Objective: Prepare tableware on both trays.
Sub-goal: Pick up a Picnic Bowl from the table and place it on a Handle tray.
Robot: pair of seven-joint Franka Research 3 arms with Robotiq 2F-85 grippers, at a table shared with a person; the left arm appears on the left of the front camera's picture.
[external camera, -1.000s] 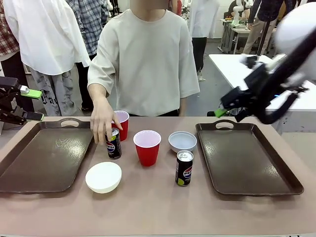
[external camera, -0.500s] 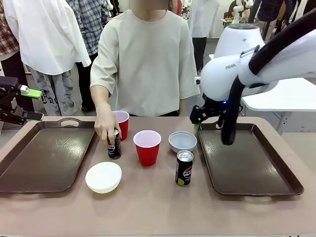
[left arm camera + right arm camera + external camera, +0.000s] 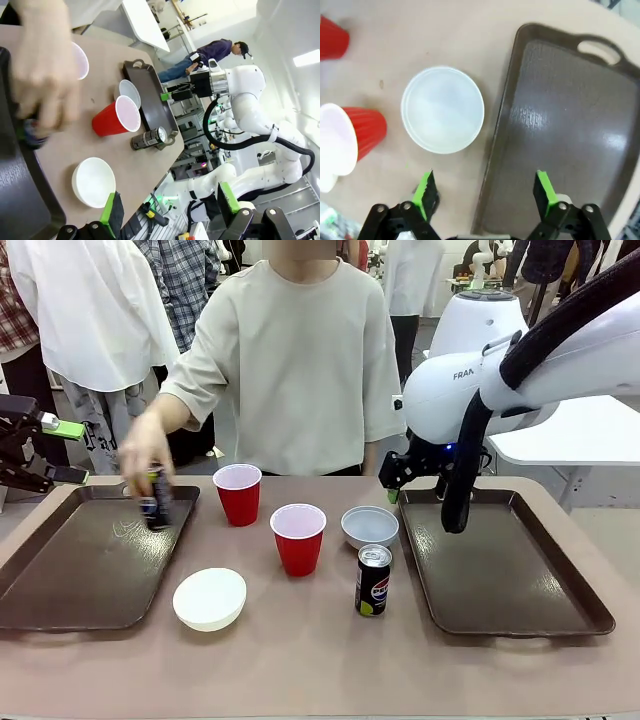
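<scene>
One broad brown desk (image 3: 320,670) carries everything. Two dark brown rectangular plastic trays with handle cut-outs lie flat on it, well apart: the left tray (image 3: 70,570) on the robot's left and the right tray (image 3: 500,570) on its right.

The white right arm (image 3: 470,390) reaches in over the far inner corner of the right tray. Its right gripper (image 3: 485,187) points down with the jaws spread wide and nothing between them. One green pad is above the tray, the other above the desk, and the tray's rim runs between them. The left gripper (image 3: 68,452) hangs at the far left, beyond the left tray's far corner, also wide and empty.

Two shallow round white bowls sit on the desk between the trays. The far bowl (image 3: 370,527) is just beside the right tray's inner rim and the right gripper, and the near bowl (image 3: 209,598) is close to the left tray's near right corner.

Two red ribbed plastic cups with white insides stand upright in the middle, the far cup (image 3: 238,494) and the near cup (image 3: 298,538), apart from each other.

Of two small dark soda cans with silver tops, the standing can (image 3: 373,580) is upright on the desk, nearer the robot than the far bowl. The held can (image 3: 157,508) is in the person's hand (image 3: 143,452) at the left tray's far right corner, blurred, so I cannot tell whether it touches the tray
</scene>
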